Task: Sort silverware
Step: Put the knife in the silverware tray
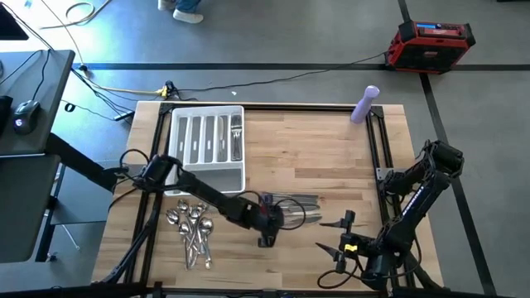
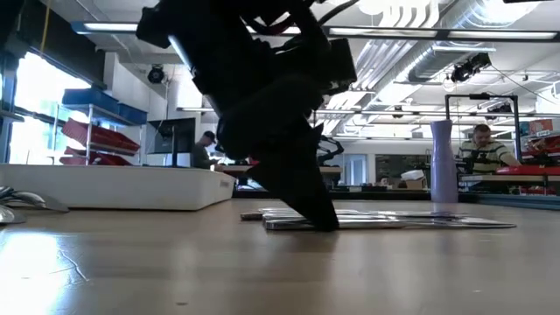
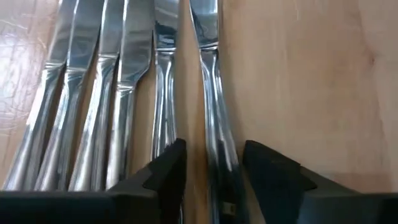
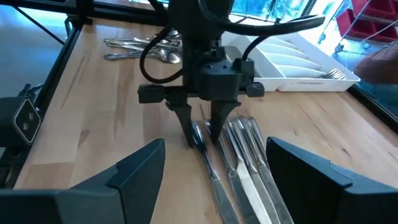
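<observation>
The left gripper [image 1: 267, 234] is down on the table [image 1: 331, 157] near the bottom middle of the high view. Its two dark fingers [image 3: 163, 177] stand a little apart, one on each side of the handle of one knife [image 3: 214, 124]; whether they squeeze it cannot be told. That knife lies at the edge of a row of knives [image 1: 296, 201], six in all in the left wrist view, side by side. A pile of spoons [image 1: 192, 229] lies at the lower left of the high view; they overlap too much to count. The white tray [image 1: 207, 147] sits at the upper left of the table. It has long slots, and the slot nearest the table's middle holds forks [image 1: 236, 139], too close together to count; the other slots show only white. The right gripper [image 1: 341, 244] waits at the lower right, partly open and holding nothing. A purple bottle [image 1: 364, 104] stands at the table's upper right.
</observation>
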Robot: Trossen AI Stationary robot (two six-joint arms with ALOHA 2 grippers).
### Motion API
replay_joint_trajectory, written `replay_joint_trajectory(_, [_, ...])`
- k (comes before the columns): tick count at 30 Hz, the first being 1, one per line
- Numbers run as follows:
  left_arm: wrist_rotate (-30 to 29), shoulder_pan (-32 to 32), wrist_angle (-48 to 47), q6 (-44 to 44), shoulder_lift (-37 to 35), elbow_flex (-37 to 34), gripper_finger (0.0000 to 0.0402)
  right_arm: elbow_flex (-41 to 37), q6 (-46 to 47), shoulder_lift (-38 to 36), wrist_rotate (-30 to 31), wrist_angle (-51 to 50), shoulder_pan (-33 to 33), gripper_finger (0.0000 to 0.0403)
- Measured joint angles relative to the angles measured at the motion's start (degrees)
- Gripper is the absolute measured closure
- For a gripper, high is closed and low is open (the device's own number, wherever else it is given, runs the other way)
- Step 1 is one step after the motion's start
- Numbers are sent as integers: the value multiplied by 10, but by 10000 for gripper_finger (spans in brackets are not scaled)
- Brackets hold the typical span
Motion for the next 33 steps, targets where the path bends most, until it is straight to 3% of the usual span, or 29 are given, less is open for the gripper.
replay_joint_trajectory(6, [-8, -1, -28, -35, 9, 3, 372, 0, 1, 0, -8, 3, 0, 140])
replay_joint_trajectory(8, [-23, -1, -31, -41, 9, 2, 392, 0, 1, 0, -9, 4, 0, 140])
replay_joint_trajectory(16, [-68, -16, -59, -51, 13, 37, 401, 0, 2, 0, -11, 8, 0, 140])
replay_joint_trajectory(23, [-88, -31, -141, -42, 18, 99, 401, 0, 2, 0, -18, 12, 0, 140])
replay_joint_trajectory(33, [-93, -44, -142, -40, 17, 103, 388, 0, 2, 0, -28, 14, 0, 140])
